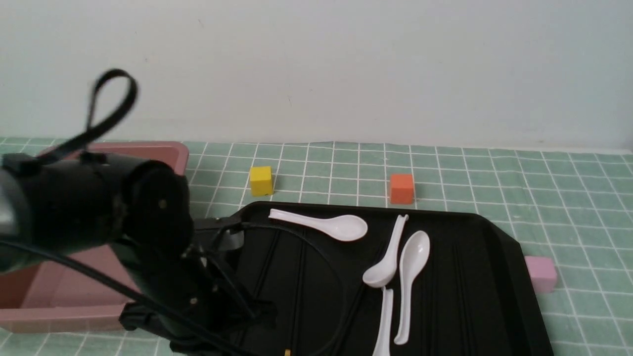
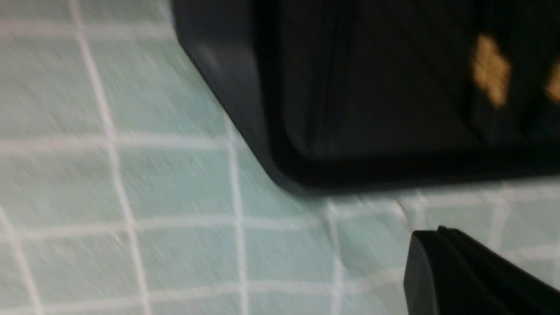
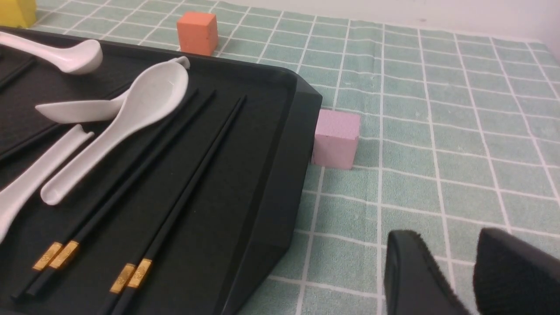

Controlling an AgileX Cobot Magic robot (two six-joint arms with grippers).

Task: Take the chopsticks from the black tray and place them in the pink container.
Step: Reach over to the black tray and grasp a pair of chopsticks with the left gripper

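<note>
Presently, the right fingers [image 3: 415,280] are set apart by a narrow gap, with nothing held between them. They hang over the green checked surface [image 3: 437,131], just outside the right rim of the black tray [image 3: 280,175]. Of the left fingers [image 2: 459,280], only one dark tip is shown, and in a blurred view. They are together, and no stick is seen in them. That tip lies over the surface just off a clipped tray corner, with gold bands [image 2: 490,70] made out inside the rim.

The chopsticks [image 3: 194,175] lie flat on the tray floor in pairs, banded ends toward the robot, close beside the white spoons [image 3: 131,105]. The pink container [image 1: 158,148] stands just beside the tray on the left. It is partly hidden by the left arm [image 1: 99,207], and no stick is seen in the part that shows.

The step in hand is judged to be the approach before a first pickup. For the next move, the fingers would need to be lowered astride one thin stick, almost to the glossy floor, and closed across it clear of the spoons. A carry leftward to the container would follow.

The left arm is bent over the tray's near left corner with its wrist pitched downward. The right arm is not shown in the front view.
</note>
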